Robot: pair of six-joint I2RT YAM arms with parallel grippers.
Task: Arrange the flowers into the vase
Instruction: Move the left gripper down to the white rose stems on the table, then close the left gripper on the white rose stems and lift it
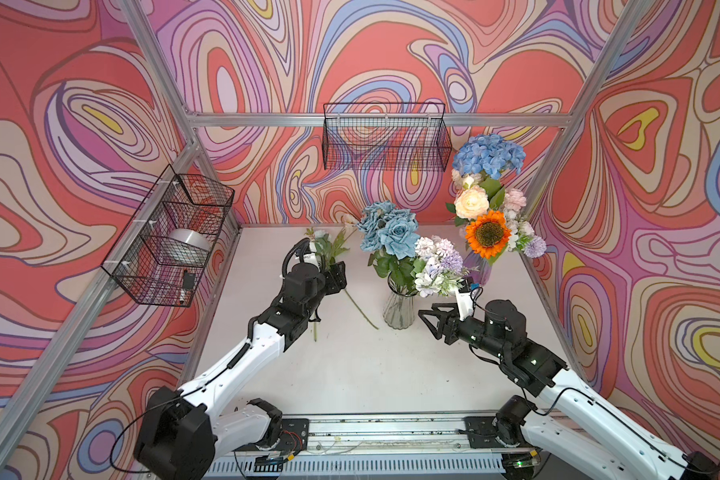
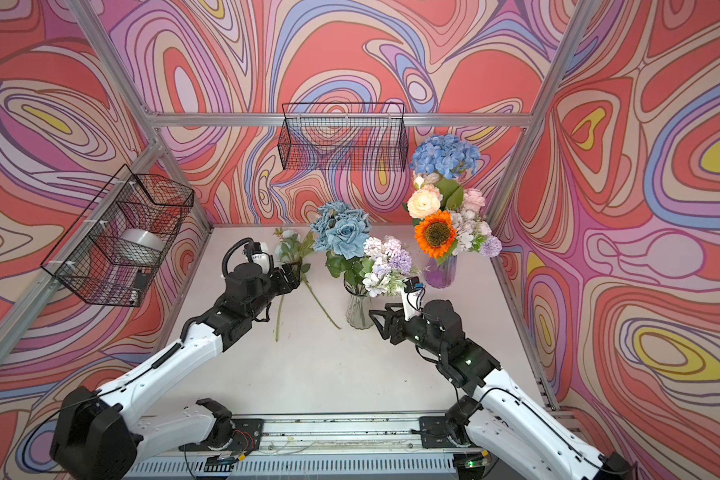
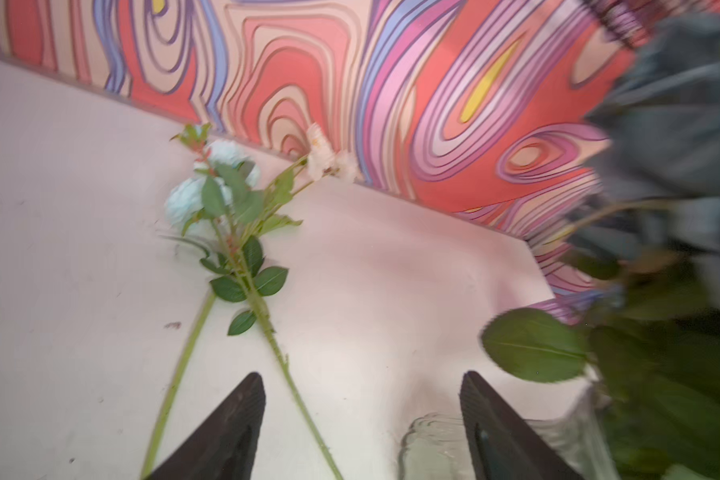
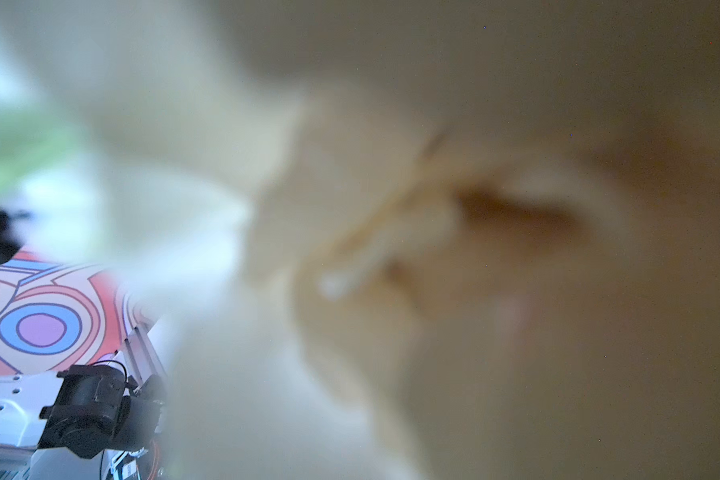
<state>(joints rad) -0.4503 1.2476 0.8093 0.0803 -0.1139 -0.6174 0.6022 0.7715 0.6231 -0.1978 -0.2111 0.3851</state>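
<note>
My left jaws and right jaws both stand wide, empty. The loose flowers (image 3: 184,203) on the table (image 3: 391,270) look light, floppy-headed; I'd pinch a stiff stem (image 3: 272,336) mid-length.

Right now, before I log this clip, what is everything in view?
clear vase: one, glass, mid-table, holding blue roses and lilac clusters
purple vase: one, back right, holding blue hydrangea, peach rose, orange sunflower
loose stems: two, green with pale blooms, lying left of clear vase
table: one, white
wire baskets: two, black, back and left walls; the left one holds a silver round object
left gripper: open, empty, by loose stems
right gripper: open, empty, beside clear vase
</note>
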